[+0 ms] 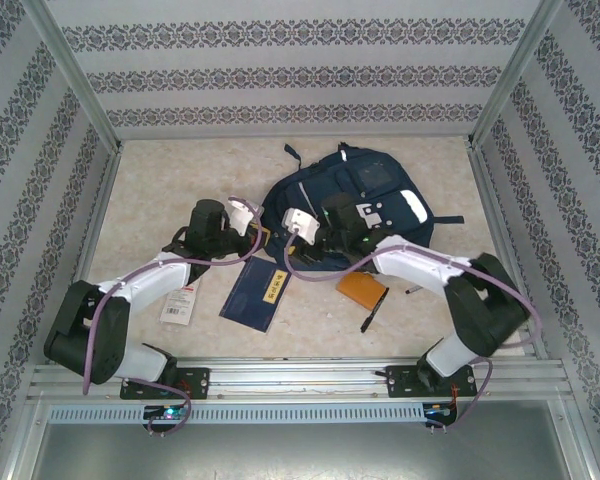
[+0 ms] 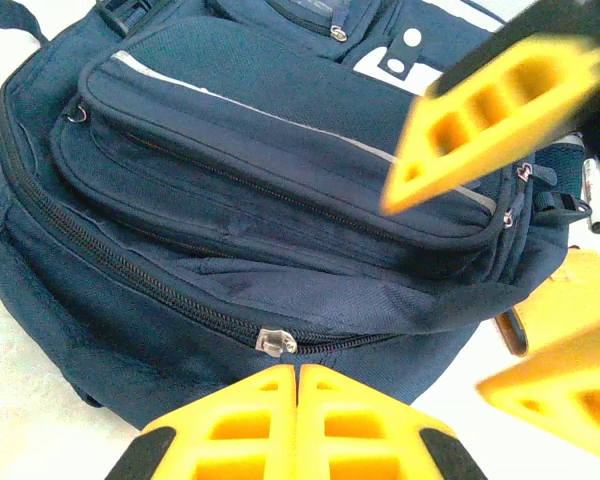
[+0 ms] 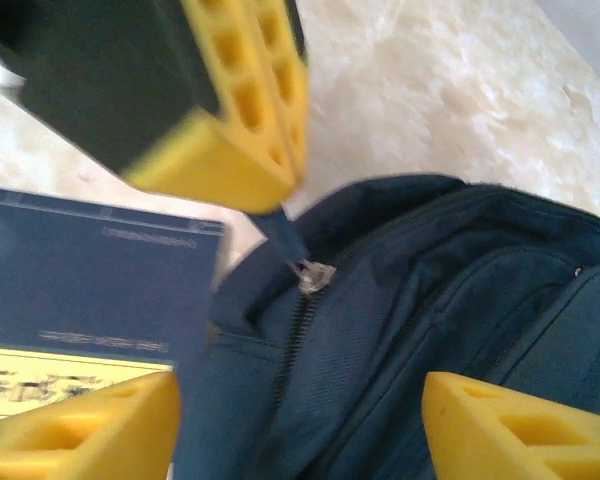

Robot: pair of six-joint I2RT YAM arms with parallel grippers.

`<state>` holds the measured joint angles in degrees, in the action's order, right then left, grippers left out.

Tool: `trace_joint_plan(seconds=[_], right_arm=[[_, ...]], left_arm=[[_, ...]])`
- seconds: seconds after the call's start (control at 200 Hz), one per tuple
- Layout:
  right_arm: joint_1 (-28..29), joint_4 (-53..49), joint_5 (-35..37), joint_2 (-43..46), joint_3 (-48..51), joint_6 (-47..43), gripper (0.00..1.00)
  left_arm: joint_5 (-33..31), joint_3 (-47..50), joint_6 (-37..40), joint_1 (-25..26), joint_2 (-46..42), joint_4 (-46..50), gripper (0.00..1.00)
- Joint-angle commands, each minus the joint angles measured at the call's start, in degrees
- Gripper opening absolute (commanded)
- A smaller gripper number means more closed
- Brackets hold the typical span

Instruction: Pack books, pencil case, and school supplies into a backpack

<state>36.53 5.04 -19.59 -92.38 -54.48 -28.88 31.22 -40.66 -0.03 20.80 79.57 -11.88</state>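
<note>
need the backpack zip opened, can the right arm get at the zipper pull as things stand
Probably yes, though crowded: its jaws stand open over the backpack with the zipper pull just ahead between them, but the left arm's jaws are shut on the pull's fabric tab.

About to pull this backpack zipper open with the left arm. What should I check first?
1. Left end effector shut on the zipper pull: ok.
2. Right end effector open, fingers either side of the backpack: ok.
3. Right end effector bracing the backpack: not ok, it grips nothing.
4. Zipper open for packing: not ok, shut along its visible length.
5. Booklet, pen and white packet lying on the table: ok.
</note>
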Motion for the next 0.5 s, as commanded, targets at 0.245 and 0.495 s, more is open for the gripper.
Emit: trace_joint_plan(seconds=[0.245,0.495], right_arm=[[-3.53,-13.32,-2.27,1.79,-1.85,-13.00,0.00],[-7.69,-27.77,-2.76,11.13,-2.16,-32.34,0.00]], left_arm=[[-4.91,-0.10,15.93,0.48,-2.60,7.94,0.00],[-8.78,-5.20,23.64,-3.88,3.88,9.52,0.00]])
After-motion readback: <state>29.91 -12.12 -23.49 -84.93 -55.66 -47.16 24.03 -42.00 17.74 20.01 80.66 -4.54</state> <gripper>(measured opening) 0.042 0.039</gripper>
